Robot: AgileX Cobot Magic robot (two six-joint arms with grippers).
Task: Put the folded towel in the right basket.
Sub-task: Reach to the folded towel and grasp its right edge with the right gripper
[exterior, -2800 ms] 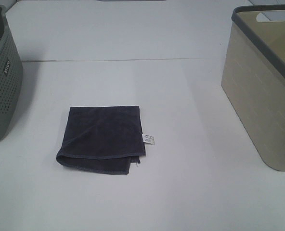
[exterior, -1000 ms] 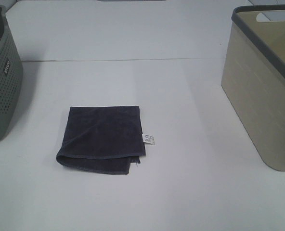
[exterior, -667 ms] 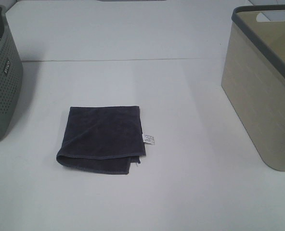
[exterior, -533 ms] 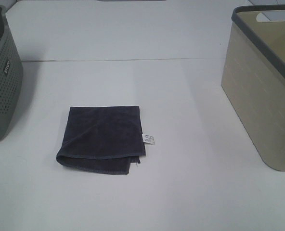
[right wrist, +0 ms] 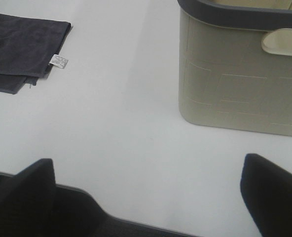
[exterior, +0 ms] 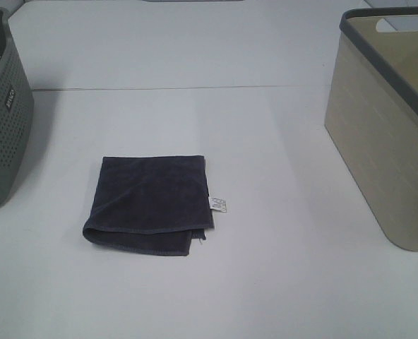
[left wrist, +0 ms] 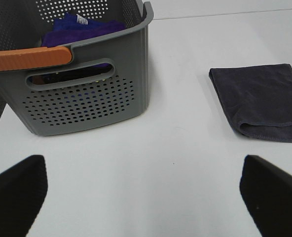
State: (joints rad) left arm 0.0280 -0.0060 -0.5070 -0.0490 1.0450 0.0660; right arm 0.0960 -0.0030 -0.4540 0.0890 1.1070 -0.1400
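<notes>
Two baskets are set at opposite sides of the table: a grey perforated basket at the left of the high view and a beige basket with a dark grey rim at the right. An orange handle is seen on the grey basket's near rim in the left wrist view, and a purple cloth is lying inside it. A cut-out grip is seen in the beige basket's wall, and what can be seen of its inside is bare.

The folded towel, dark grey, is laid flat on the table left of the middle, well apart from both baskets. A white label is sticking out at its right edge. The stretch of table between the towel and the beige basket is not blocked by anything.

The table is white and matt, and a thin seam is run across it towards the back. A dark strip is seen past the table's near edge in the right wrist view. Little of the room is shown.

The left gripper is held above the table near the grey basket, with its dark fingers spread wide and only bare table seen between them. The right gripper is likewise spread wide over the table's near edge, just before the beige basket, and nothing is gripped or touched by it.
</notes>
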